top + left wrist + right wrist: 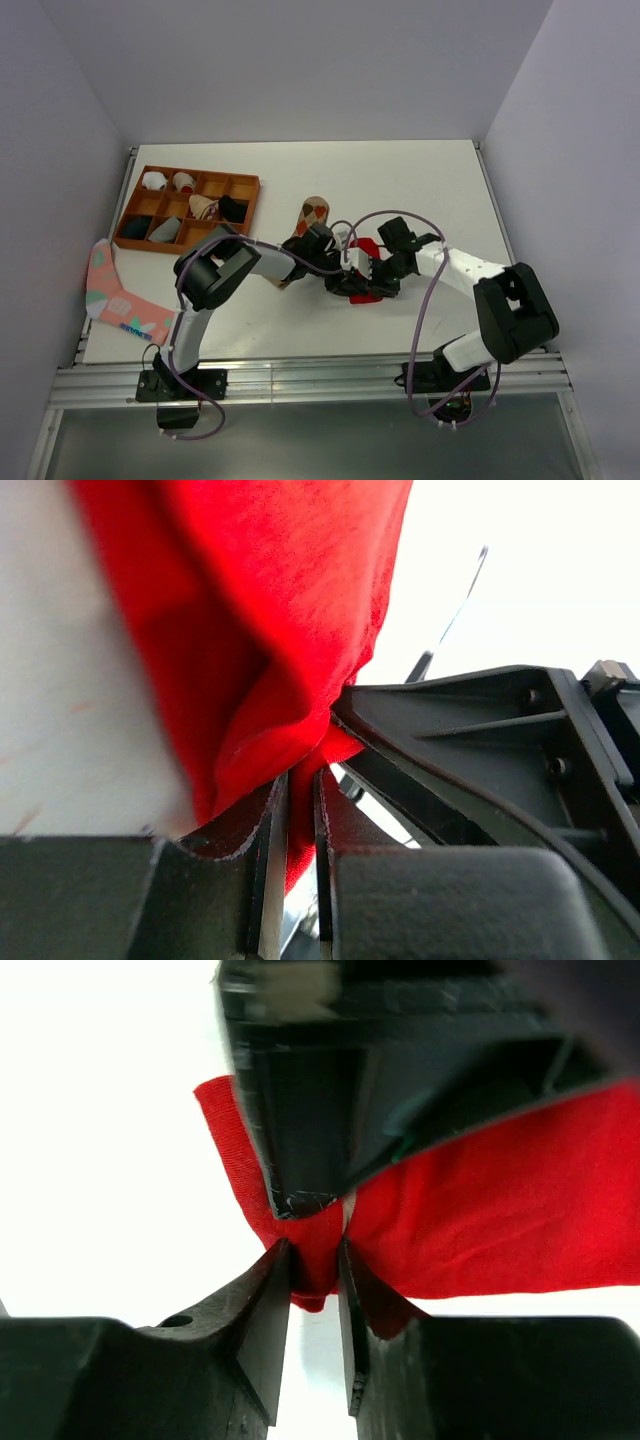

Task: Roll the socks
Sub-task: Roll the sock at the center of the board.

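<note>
The bright red sock (367, 246) lies at the table's middle, mostly hidden under both grippers. My left gripper (348, 280) is shut on a fold of the red sock (270, 630), pinched between its fingertips. My right gripper (376, 272) faces it from the right and is shut on the red sock's edge (480, 1210), with the left gripper's jaws just beyond. The tan-brown argyle sock (312, 214) lies flat behind the left arm, its lower part hidden.
A brown compartment tray (243, 184) with several rolled socks stands at the back left. A pink sock with teal and white markings (118, 294) lies at the table's left edge. Cables loop over both arms.
</note>
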Action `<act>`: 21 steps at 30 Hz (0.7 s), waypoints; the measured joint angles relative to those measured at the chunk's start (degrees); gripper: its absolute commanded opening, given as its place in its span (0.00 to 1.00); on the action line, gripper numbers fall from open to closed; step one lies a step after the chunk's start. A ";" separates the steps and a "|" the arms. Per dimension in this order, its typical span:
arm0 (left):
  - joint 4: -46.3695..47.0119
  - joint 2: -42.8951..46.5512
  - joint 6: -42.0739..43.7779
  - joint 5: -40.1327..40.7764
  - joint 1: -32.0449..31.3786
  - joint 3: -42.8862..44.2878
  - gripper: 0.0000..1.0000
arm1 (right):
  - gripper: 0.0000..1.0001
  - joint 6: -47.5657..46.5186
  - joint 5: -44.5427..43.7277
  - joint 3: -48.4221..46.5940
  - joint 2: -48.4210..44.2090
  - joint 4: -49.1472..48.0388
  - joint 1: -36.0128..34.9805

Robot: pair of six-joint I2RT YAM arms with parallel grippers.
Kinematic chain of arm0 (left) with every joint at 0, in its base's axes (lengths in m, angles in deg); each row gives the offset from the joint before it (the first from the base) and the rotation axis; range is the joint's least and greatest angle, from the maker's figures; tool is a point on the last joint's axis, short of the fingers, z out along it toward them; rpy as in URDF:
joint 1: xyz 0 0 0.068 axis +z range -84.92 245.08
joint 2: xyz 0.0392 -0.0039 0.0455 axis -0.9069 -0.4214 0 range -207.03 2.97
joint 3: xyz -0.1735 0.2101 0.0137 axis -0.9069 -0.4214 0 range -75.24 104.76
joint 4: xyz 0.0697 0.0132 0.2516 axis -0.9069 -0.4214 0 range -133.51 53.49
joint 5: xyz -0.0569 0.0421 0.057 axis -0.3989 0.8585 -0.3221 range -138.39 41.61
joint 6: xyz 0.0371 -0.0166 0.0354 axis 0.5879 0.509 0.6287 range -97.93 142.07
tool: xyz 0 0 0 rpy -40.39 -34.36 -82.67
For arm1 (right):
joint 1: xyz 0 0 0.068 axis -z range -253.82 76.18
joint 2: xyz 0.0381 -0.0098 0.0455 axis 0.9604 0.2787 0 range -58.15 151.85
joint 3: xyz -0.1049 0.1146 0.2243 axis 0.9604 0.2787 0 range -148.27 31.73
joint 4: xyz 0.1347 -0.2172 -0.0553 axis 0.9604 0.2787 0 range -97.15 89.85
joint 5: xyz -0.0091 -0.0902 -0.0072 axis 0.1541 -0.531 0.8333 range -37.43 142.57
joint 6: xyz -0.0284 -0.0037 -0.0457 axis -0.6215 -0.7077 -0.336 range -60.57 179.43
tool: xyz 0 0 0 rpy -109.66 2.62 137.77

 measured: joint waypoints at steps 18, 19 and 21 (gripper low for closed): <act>9.97 2.64 -8.59 12.33 -0.15 -5.44 0.25 | 0.13 -3.45 10.75 -19.43 19.89 17.09 10.03; 9.90 2.78 -8.61 12.85 -0.31 -5.44 0.26 | 0.13 -3.43 10.91 -19.96 20.55 17.84 10.23; 9.70 3.13 -8.57 13.94 -0.52 -5.44 0.30 | 0.12 -3.43 11.28 -21.22 21.84 19.58 10.67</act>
